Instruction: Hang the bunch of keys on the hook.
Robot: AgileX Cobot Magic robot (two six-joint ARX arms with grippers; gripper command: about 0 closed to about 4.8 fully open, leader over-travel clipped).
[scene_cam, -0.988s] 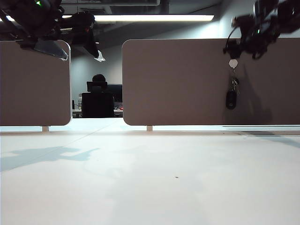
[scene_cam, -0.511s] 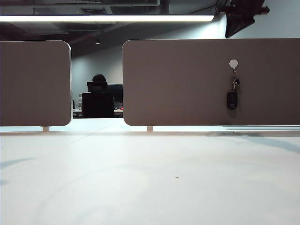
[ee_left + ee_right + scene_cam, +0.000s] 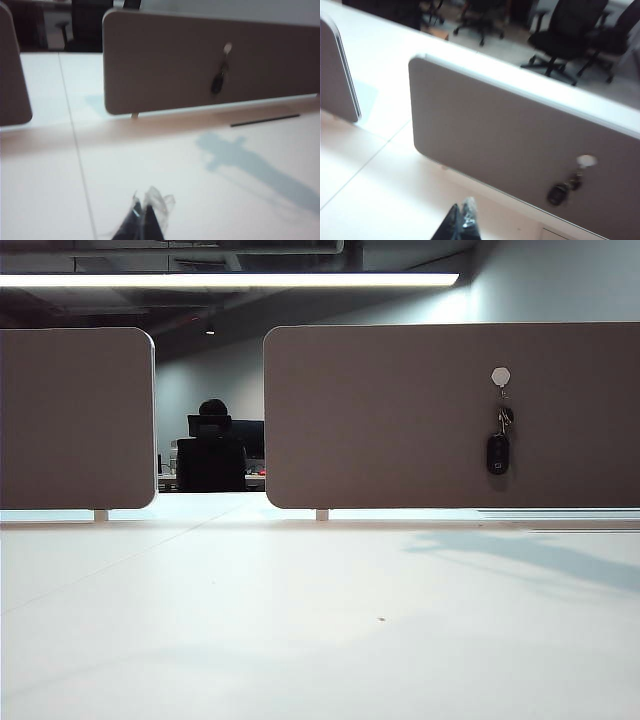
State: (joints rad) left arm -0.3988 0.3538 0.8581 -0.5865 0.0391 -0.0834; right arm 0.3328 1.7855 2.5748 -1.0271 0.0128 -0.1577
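Observation:
The bunch of keys hangs from the hook, a small pale hexagonal pad on the right divider panel. The black fob dangles lowest, clear of the table. Neither arm appears in the exterior view. In the left wrist view my left gripper is shut with nothing in it, far back over the white table, and the keys and hook show on the panel ahead. My right gripper is also shut and empty, well away from the keys and hook.
A second divider panel stands at the left, with a gap between the two panels. A white table stretches in front. Behind the gap sits a person in a black office chair. More office chairs stand beyond the panel.
Both arms were up at the top of the exterior view a second ago, the right one beside the hook. They have withdrawn out of that view, leaving the keys hanging.

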